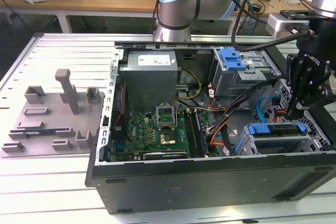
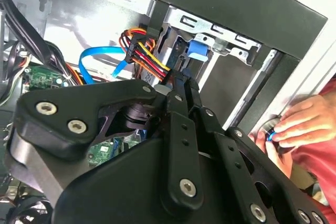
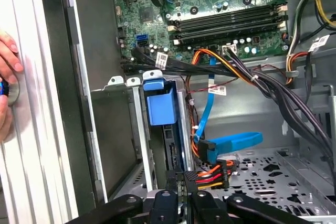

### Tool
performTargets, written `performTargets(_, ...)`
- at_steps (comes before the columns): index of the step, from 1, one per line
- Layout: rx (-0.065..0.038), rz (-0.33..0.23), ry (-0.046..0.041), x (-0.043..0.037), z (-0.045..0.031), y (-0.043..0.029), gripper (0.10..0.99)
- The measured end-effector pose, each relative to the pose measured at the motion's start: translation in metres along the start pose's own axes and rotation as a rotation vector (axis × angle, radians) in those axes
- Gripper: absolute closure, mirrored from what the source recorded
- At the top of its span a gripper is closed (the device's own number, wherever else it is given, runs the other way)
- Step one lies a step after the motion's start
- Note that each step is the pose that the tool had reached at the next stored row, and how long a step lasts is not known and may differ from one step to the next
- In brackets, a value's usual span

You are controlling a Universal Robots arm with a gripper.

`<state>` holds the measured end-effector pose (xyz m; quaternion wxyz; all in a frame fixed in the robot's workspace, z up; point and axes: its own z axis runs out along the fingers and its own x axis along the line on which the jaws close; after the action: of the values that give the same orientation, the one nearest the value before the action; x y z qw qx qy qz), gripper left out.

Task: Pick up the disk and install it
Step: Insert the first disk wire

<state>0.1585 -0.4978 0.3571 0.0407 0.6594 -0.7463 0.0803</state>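
Note:
The disk (image 1: 275, 129) lies in the drive cage at the front corner of the open computer case (image 1: 210, 182), on the exterior view's right, with a blue rail along its top. In the first wrist view the disk (image 3: 171, 150) shows edge-on in its slot behind a blue plastic tab (image 3: 160, 108). My gripper (image 1: 293, 113) hangs just over the disk, black fingers together. In the first wrist view the gripper (image 3: 185, 184) is shut with its tips at the disk's near end, most likely with something thin between them. The second wrist view shows the gripper (image 2: 181, 85) pointing into the cage.
Orange, red and yellow power wires (image 3: 212, 177) and a blue flat cable (image 3: 231, 142) lie right beside the fingertips. The motherboard (image 1: 157, 129) and a grey power supply (image 1: 149, 77) take up the case's middle. A person's hands are beyond the case's outer edge.

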Motion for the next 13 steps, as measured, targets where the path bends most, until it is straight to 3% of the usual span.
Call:
performTargets(2,-0.005,0.001,-0.0306,0.0053,0.001,-0.0011,0.922)
performTargets(5,-0.019,-0.001,-0.0292,0.0074,0.0014,-0.0014,0.922)
performTargets(13,-0.019,-0.003,-0.0282,0.0054,0.0012,-0.0033,0.922)
